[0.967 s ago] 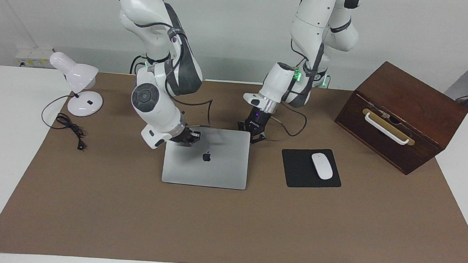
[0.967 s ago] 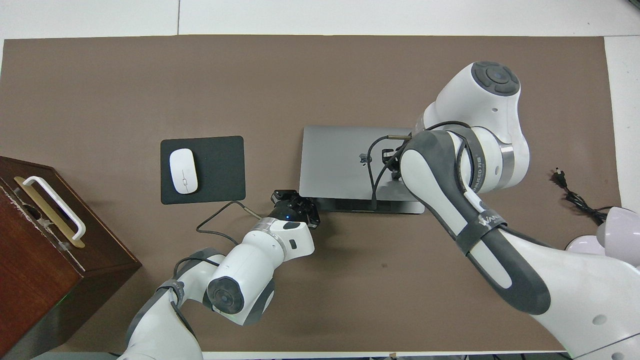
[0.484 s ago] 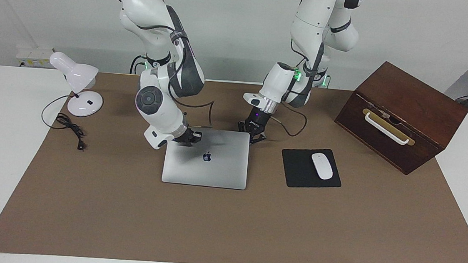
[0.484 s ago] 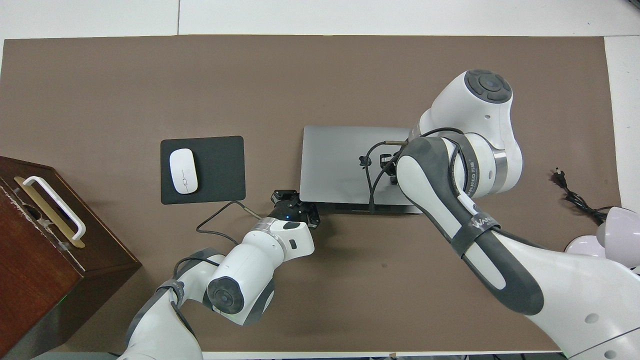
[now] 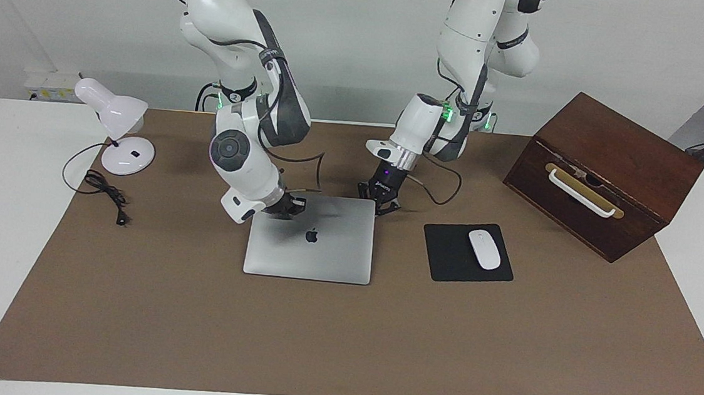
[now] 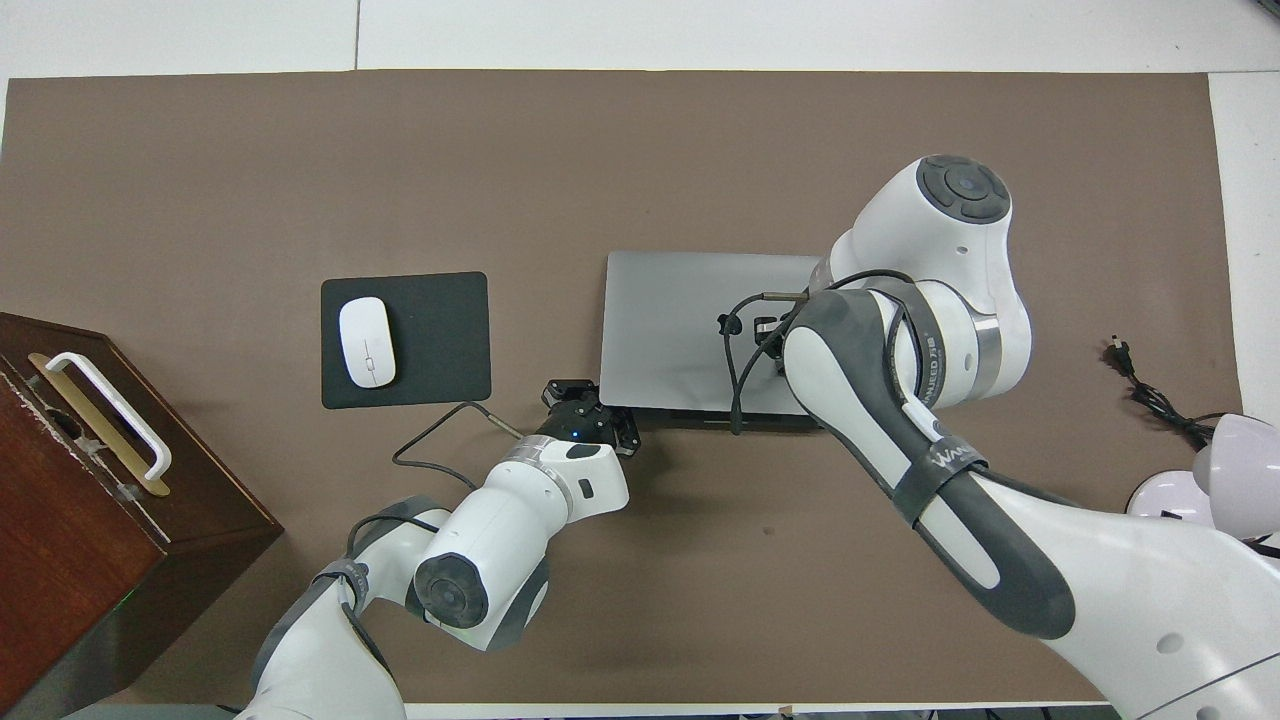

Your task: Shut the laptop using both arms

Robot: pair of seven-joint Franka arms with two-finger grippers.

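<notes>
Laptop [image 5: 310, 238] lies with its lid down at centre frame, both grippers at its upper edge.

Going left to right in the facing view, we see a white desk lamp [image 5: 116, 125] and its loose black cord [image 5: 104, 189] at upper left. Next comes the right gripper [image 5: 286, 207] over the lid's upper-left corner, and the left gripper [image 5: 380, 201] touching the upper-right corner. We cannot tell whether either gripper is released or clenched. A white mouse [image 5: 484, 249] rests on a black mouse pad [image 5: 448, 255] just beside the laptop, then a wooden box [image 5: 605, 173] at right.
</notes>
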